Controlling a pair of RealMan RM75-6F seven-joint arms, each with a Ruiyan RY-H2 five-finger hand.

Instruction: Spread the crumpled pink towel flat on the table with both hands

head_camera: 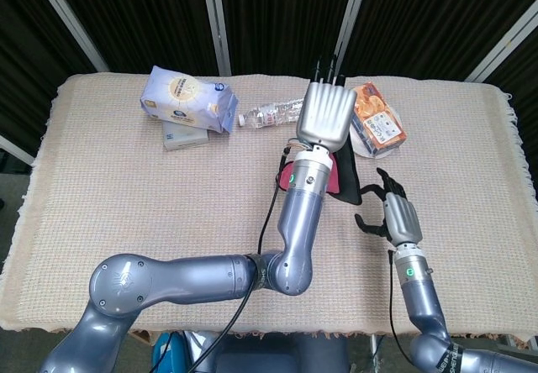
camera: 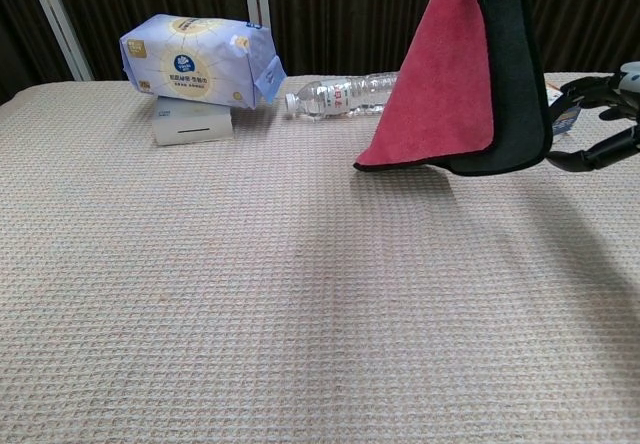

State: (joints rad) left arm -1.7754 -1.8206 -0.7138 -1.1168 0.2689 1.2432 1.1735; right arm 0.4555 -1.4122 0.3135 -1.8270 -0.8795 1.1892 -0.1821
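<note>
One hand [head_camera: 324, 118] gripping hanging pink towel [camera: 440, 84]

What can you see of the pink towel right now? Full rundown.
The pink towel hangs above the table, gripped at its top by the left hand. It looks like soft microfibre: pink on one face, dark grey on the other, dark edging, draped in a fold. The right hand, fingers apart, is at its lower right edge; contact is unclear.

My left hand [head_camera: 324, 117] hides most of the towel [head_camera: 343, 175] at the head view's centre, so I can't see my grip there. The chest view's top edge cuts off the towel [camera: 462, 74]; its right edge crops my right hand [camera: 603, 124]. The box's [head_camera: 380, 121] print is unreadable.
</note>
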